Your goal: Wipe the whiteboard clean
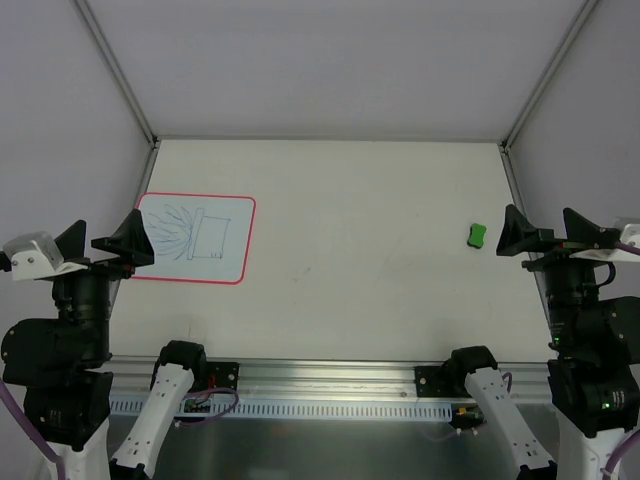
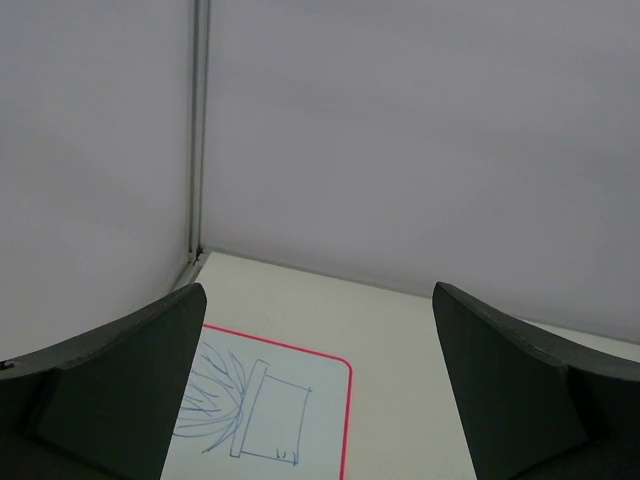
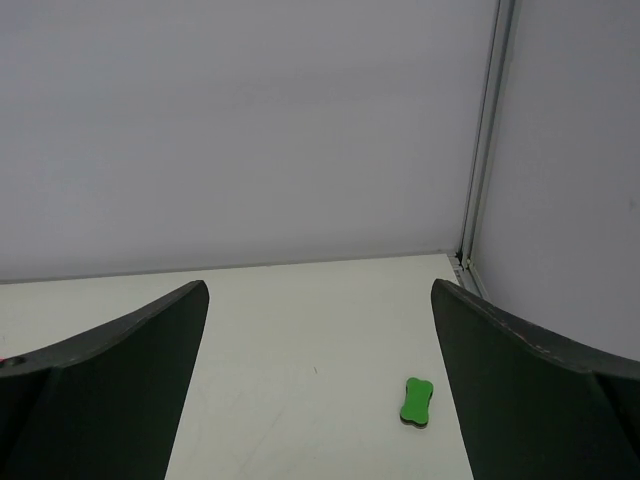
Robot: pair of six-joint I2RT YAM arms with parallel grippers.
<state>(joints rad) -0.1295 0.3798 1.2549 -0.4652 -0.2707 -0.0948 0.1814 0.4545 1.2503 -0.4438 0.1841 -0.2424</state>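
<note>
Evidently work has not begun: the whiteboard (image 1: 238,255) lies flat at the left of the top view, its blue drawing (image 1: 203,238) intact, beside the left gripper (image 1: 103,241), whose jaws stand wide apart and empty. The right gripper (image 1: 548,232), likewise spread and empty, faces the green block (image 1: 476,235), probably the eraser to fetch first.

Black-and-white arms (image 1: 60,340), purple cables (image 1: 12,412).

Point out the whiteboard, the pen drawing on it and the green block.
whiteboard (image 1: 197,240): top external view, middle of its pale surface.
pen drawing (image 2: 268,415): left wrist view, on the sketched pot.
green block (image 1: 476,235): top external view, centre of its top face.
</note>
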